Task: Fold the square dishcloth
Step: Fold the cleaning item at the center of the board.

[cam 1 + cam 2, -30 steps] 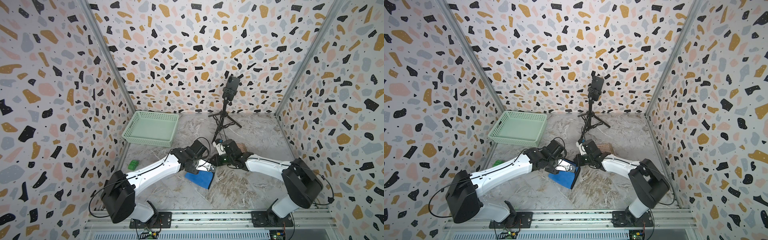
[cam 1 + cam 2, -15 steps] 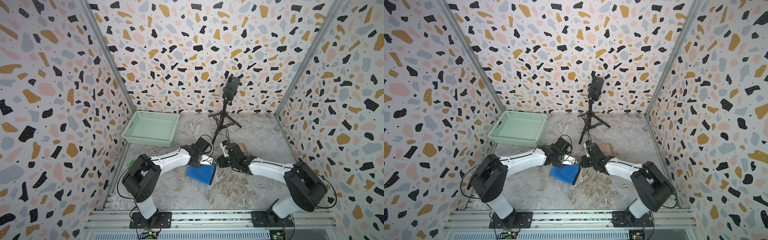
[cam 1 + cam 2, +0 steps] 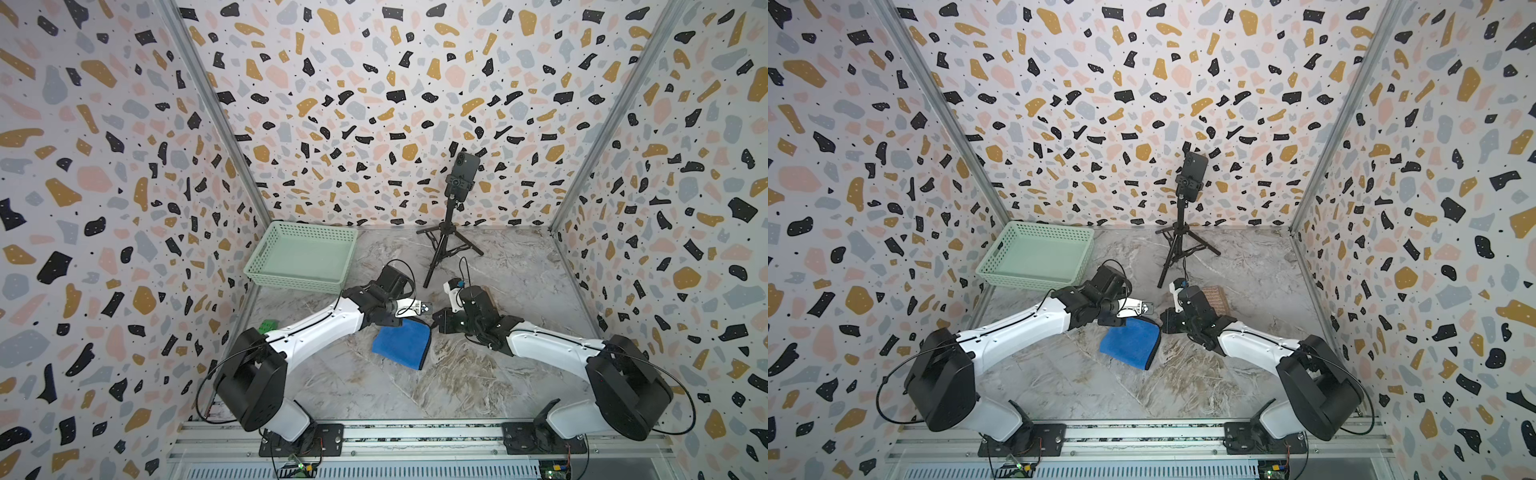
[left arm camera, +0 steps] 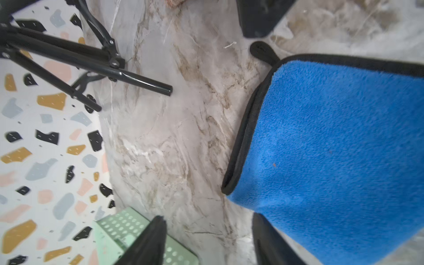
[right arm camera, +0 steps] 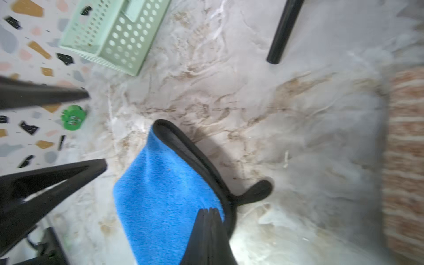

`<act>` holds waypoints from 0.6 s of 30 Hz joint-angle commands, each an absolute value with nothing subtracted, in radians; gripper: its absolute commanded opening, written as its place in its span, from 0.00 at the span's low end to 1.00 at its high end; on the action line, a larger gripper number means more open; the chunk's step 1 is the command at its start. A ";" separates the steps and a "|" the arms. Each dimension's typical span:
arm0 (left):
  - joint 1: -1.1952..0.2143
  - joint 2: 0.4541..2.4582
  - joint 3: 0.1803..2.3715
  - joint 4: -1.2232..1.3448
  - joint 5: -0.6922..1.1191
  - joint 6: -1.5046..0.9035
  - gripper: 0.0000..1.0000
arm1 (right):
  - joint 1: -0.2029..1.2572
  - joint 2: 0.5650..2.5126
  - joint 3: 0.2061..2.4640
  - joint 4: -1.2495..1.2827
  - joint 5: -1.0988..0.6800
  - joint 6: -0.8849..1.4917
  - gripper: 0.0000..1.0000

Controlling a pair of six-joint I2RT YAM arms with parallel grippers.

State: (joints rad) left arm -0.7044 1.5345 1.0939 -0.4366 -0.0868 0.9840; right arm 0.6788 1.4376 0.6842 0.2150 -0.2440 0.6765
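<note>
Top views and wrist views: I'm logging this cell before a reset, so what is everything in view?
dishcloth: 1, blue with black trim, folded, mid-table
basket: 1, pale green, back left of the table
tripod with phone: 1, black, back centre
block: 1, green, by the left wall
brick-patterned item: 1, reddish brown, behind the right arm
left hand: 1, black, open, by the dishcloth's far edge
right hand: 1, black, shut on nothing, by the dishcloth's corner

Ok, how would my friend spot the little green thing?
Find the pale green basket by the side wall. Nearer the front along that wall, beside the left arm, sits the little green thing. It's bright and tiny; the basket is pale and big.
</note>
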 commanded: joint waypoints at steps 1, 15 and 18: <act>-0.691 1.599 1.071 -0.455 -0.028 0.880 0.41 | 0.681 1.444 0.619 0.392 -0.383 0.854 0.00; -0.592 1.902 1.274 -0.481 -0.014 0.757 0.19 | 0.730 1.711 0.493 0.817 -0.395 1.039 0.00; -0.590 1.918 1.255 -0.465 -0.022 0.769 0.19 | 0.737 1.695 0.504 0.694 -0.336 0.978 0.00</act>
